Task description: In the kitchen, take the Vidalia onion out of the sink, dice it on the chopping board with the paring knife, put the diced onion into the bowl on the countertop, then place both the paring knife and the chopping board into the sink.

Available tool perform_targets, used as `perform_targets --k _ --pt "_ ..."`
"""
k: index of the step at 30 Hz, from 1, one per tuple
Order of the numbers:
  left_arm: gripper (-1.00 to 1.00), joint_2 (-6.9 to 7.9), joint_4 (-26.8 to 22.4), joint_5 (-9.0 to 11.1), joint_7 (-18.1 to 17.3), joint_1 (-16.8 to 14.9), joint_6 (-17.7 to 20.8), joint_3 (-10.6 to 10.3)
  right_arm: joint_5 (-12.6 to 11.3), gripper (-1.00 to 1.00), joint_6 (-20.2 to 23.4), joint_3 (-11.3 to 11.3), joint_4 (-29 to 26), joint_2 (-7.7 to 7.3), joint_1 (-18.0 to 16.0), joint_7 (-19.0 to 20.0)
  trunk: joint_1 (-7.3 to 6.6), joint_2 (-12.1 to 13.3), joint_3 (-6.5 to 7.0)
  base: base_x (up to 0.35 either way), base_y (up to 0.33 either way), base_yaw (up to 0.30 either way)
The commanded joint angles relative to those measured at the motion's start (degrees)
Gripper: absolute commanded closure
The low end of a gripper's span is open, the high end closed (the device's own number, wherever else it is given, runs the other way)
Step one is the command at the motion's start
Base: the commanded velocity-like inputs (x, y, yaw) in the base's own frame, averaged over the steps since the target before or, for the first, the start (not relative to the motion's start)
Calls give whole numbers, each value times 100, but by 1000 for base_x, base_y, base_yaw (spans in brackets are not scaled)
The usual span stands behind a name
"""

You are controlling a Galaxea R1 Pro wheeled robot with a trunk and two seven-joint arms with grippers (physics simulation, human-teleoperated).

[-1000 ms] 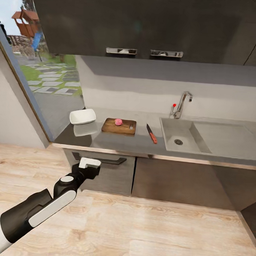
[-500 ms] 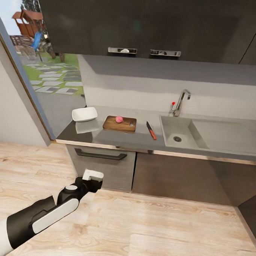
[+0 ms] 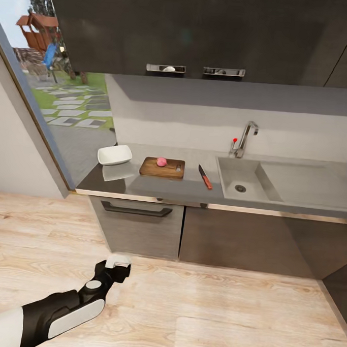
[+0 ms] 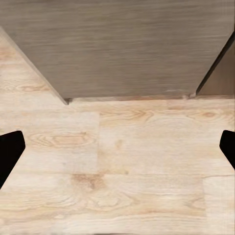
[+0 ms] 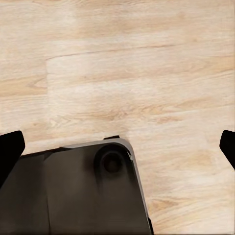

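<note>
Standing back from the counter (image 3: pixel 157 190), looking down over pale wood floor (image 3: pixel 211 318) and dark cabinets (image 3: pixel 140 227). Hanging low at the near left over the floor, the left gripper (image 3: pixel 119 265), well short of the cabinet fronts; fingers (image 4: pixel 10 149) sitting wide apart at the two edges of the left wrist view, pinching nothing, with floor planks and a cabinet base between them. Showing likewise spread, the right gripper (image 5: pixel 117 147), dark fingertips (image 5: pixel 11 147) at both edges of its wrist view, empty, over floor and a dark rounded part of the robot's base (image 5: pixel 73 191). Resting on the board (image 3: pixel 162 168), the onion (image 3: pixel 162 161), toward the middle, away from the slot end. Sitting just left of the board on the counter, the white bowl (image 3: pixel 115 154), apart from it. Lying between board and sink (image 3: pixel 244 185), the knife (image 3: pixel 205 176), flat on the counter, red handle pointing toward the near edge, touching neither. Rising at the back of the basin, the tap (image 3: pixel 246 137), red knob just beside it. Letting in a garden view at the far left, a window (image 3: pixel 61 86).
</note>
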Motion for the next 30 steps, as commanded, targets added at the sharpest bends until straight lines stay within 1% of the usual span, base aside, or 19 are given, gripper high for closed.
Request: perform_targets --k 1,2,4,7,8,10,12,15,23,28,30 --pt "-100 2 102 115 31 -11 -136 -117 -51 -100 -7 37 -4 0 1 -21 4 -12 -10 0 0 0" --pt "-100 2 154 175 28 -11 -202 -167 -51 -100 -7 38 -2 4 1 -19 4 -12 -10 0 0 0" --pt "-100 4 346 417 17 -11 -380 -371 -52 -100 -4 41 3 23 3 -16 4 -12 -10 0 0 0" --pt "-100 14 531 635 -50 -11 -484 -507 -52 -100 -3 42 2 32 1 -13 4 -12 -10 0 0 0" --pt "-100 20 671 706 -180 -11 -513 -541 -52 -100 -3 42 3 30 1 -12 4 -12 -10 0 0 0" --pt "-100 17 919 758 -465 -11 -533 -562 -52 -100 -3 41 4 18 1 -12 4 -12 -10 0 0 0" --pt "-100 12 1063 773 -638 -11 -543 -567 -52 -100 -3 37 1 14 1 -12 4 -12 -10 0 0 0" --pt "-100 7 1141 780 -726 -11 -567 -570 -53 -100 -3 37 3 13 1 -11 4 -12 -10 0 0 0" --pt "-100 -1 1151 779 -753 -11 -586 -561 -53 -100 -3 43 4 14 3 -11 4 -12 -10 0 0 0" --pt "-100 109 1175 777 -753 -11 -601 -547 -53 -100 -3 43 5 18 4 -11 4 -12 -10 0 0 0" --pt "-100 186 1178 778 -757 -11 -603 -549 -53 -100 -3 43 6 17 4 -11 4 -12 -10 0 0 0"
